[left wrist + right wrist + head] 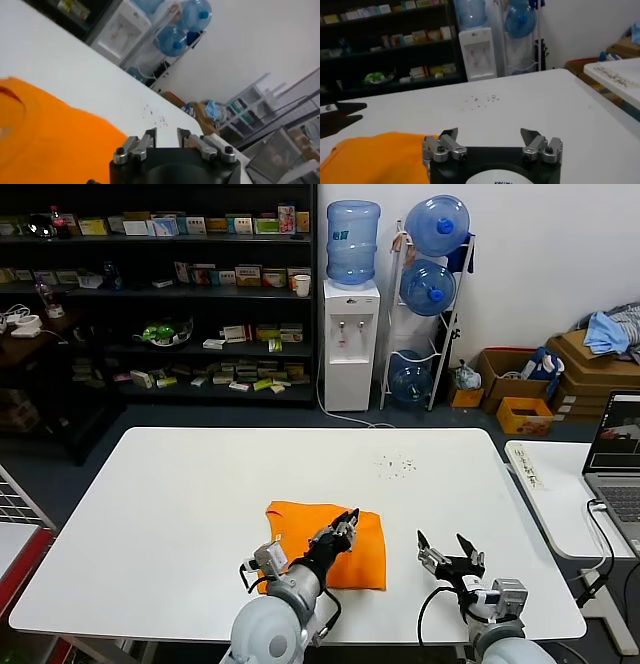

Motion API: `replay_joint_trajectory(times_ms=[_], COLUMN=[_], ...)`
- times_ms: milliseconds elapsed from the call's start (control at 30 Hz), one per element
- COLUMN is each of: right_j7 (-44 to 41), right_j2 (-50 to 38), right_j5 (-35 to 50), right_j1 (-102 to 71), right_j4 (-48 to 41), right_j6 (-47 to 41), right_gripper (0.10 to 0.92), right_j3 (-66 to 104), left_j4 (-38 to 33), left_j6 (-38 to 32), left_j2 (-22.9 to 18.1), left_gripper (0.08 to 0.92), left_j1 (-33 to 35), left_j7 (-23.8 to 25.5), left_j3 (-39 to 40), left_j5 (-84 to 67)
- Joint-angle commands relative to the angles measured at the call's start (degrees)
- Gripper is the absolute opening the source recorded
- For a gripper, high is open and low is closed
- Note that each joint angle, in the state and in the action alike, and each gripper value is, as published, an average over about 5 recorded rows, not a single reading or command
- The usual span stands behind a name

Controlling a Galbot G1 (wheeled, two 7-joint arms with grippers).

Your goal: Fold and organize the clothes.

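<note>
Your white table (pixel 180 514) carries the orange T-shirt (pixel 365 562) near its front edge, folded into a rough rectangle with its long axis running left to right. Your left gripper (pixel 342 531) hovers over the shirt, jaws slightly parted, empty. Your right gripper (pixel 446 548) sits just right of it, jaws spread wide.

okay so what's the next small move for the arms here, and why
Probably draw the left gripper back from the shirt, as the folding is done. It hovers open above the folded shirt, while the right gripper waits open over bare table beside it.
</note>
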Motion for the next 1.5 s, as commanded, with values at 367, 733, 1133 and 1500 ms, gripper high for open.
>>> replay_joint_trajectory(times_ms=[367, 733, 1133, 1500], right_j7=[-20.5, -20.2, -19.9, -20.0], right_j2=[7.7, 13.0, 12.6, 11.8], right_j5=[-15.8, -19.9, -17.2, -15.6], right_j1=[-16.5, -19.5, -18.4, -17.9], right_j4=[3.1, 3.6, -0.4, -1.6], right_j6=[33.8, 40.2, 39.9, 39.8], right_gripper=[0.823, 0.823, 0.823, 0.823], right_j3=[16.7, 18.7, 19.1, 19.4], left_j4=[10.5, 7.8, 7.1, 7.1], left_j6=[-51.7, -51.7, -52.2, -52.3], left_j2=[5.9, 0.2, 2.5, 2.2], left_gripper=[0.714, 0.822, 0.823, 0.823], left_j1=[31.4, 31.4, 32.0, 32.8], left_j7=[37.6, 38.4, 36.9, 37.6], left_j3=[-42.7, -43.1, -41.5, -40.7], left_j5=[26.8, 24.8, 23.5, 24.0])
